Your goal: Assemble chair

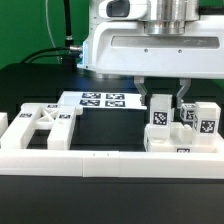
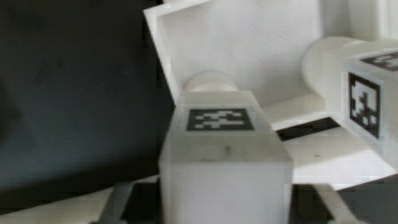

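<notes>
White-cased arm [image 1: 150, 45] points straight down over the black desk [image 1: 110, 125], pincer [image 1: 169, 102] at a blocky, tag-bearing plastic chair leg [image 1: 158, 120] at the exterior view's right; clenched on it

Marker board [image 1: 103, 100]: flat, white, b/w tags, lies on black table [image 1: 105, 132]. Long plain white border rail [image 1: 110, 159] runs across the table, cam-side of the board w/ a gap. Cables [image 1: 67, 25] in bg behind the board.

No readable text, only square tags [image 2: 217, 119] on chair parts [image 1: 45, 130] and the marker board [image 1: 72, 101].
</notes>
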`<state>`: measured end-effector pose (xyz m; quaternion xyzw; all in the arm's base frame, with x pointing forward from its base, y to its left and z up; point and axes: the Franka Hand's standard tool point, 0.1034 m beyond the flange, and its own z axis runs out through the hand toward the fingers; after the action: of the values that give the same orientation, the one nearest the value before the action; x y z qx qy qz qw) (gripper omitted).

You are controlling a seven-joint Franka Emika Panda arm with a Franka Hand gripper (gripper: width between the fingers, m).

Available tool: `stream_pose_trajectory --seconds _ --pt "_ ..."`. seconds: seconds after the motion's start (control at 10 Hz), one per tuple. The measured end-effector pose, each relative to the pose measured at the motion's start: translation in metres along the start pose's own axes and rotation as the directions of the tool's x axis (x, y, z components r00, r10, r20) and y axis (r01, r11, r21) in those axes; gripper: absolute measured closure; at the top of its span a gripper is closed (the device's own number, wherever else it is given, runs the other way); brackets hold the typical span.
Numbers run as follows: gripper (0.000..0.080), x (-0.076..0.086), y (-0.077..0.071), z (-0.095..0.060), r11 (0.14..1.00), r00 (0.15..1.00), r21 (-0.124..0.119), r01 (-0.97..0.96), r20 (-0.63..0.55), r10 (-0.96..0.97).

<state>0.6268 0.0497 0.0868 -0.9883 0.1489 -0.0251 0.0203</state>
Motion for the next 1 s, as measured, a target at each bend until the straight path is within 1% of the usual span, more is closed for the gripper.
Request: stream_pose_trajectory --seconds 0.2,0.3,0.4,0.5,0.6,0.7,0.9,1.0 --pt "0.0514 -0.0002 0.0007 0.0003 0.976 0.976 0.002 -0.217 0.002 0.217" --pt "0.0513 -0.0002 0.001 0.0004 0.939 0.939 0.001 -0.345 0.002 0.345" --pt "0.0512 0.0007 0.002 0.001 0.891 0.891 0.022 -0.454 0.002 0.454" --pt "0.0512 0.0007 0.0019 0.001 0.868 0.869 0.024 -0.495 0.004 0.495" --pt "0.0512 0.0006 0.0017 0.0011 0.804 0.805 0.026 -0.594 0.01 0.594" --pt "0.0512 0.0006 0.0017 0.0012 0.762 0.763 0.028 -0.647 0.014 0.647" --pt "0.0512 0.0005 0.0018 0.0014 0.703 0.703 0.026 -0.711 0.017 0.711" --pt "0.0512 -0.0003 0.0009 0.0016 0.613 0.614 0.03 -0.789 0.03 0.789"
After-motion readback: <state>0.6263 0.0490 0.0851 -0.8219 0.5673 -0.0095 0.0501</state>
